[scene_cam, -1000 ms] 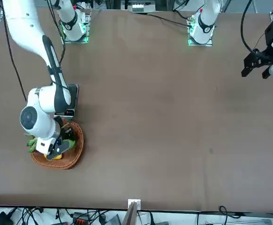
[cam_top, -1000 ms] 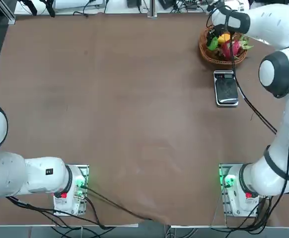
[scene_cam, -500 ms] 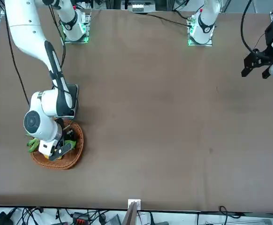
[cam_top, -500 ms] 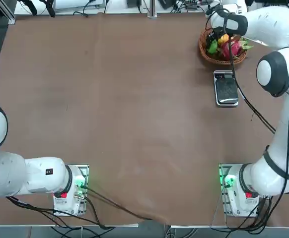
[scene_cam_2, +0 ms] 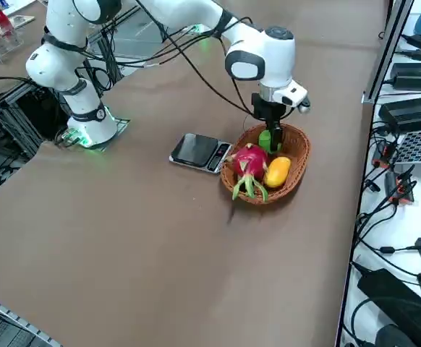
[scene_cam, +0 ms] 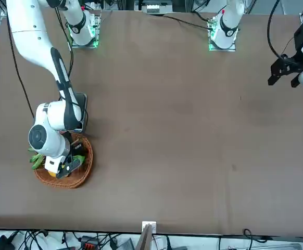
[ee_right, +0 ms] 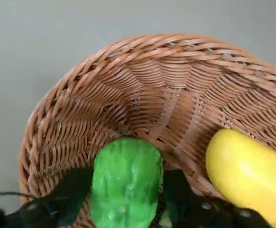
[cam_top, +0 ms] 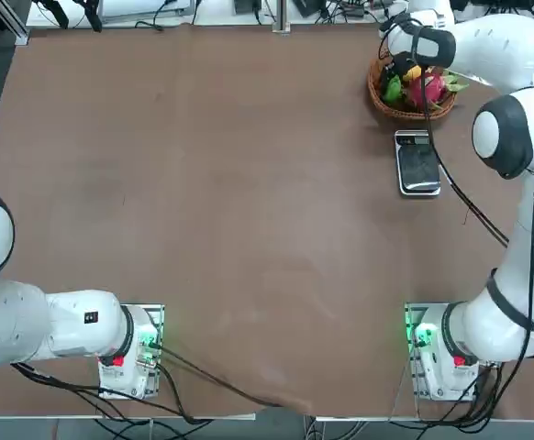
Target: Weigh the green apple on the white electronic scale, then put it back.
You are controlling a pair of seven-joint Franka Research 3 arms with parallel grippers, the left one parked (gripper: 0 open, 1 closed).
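Our right gripper (ee_right: 126, 197) has its fingers spread wide astride the green apple (ee_right: 126, 183), which sits in the wicker basket (ee_right: 171, 40); we cannot tell whether they touch it. The white electronic scale (scene_cam_2: 201, 152) bears nothing, and the apple has just been put back and let go.

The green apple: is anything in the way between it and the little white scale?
Yes, the near wall of the basket and the pink dragon fruit beside the apple; lifted over both, by the right gripper, it should reach the scale.
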